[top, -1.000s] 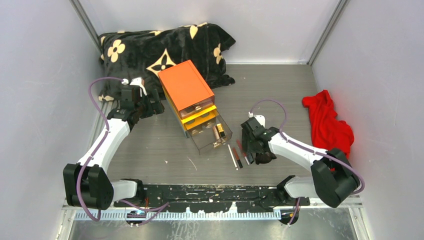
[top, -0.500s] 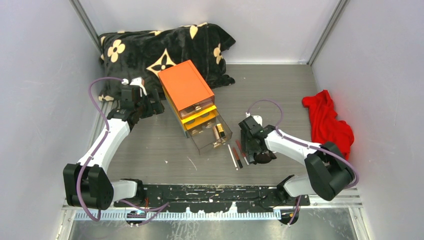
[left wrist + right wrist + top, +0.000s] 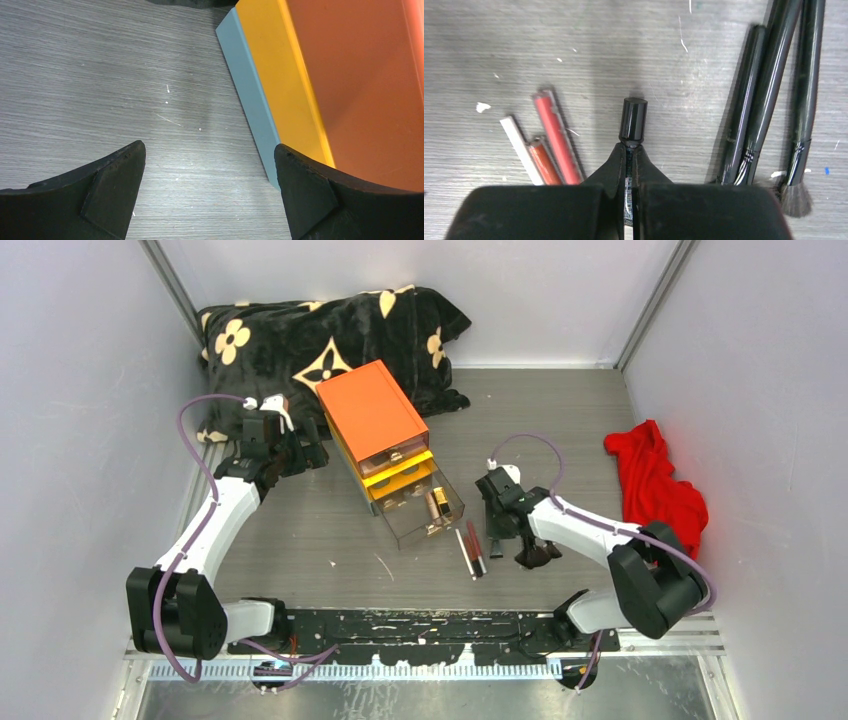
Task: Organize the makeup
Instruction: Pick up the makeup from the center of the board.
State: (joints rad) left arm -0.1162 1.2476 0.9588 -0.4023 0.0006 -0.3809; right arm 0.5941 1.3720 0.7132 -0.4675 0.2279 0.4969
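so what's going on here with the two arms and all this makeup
The right gripper is shut on a slim black capped tube, low over the grey table, between thin red tubes and long black brushes. The left gripper hangs open beside the orange-topped drawer box, holding nothing. The box's clear bottom drawer stands pulled out, with gold items inside.

orange-topped drawer box (image 3: 371,410) | red cloth (image 3: 655,485), right | black floral cushion (image 3: 300,335), perhaps

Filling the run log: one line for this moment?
right gripper shut on black tube | left gripper open beside orange box | bottom drawer open
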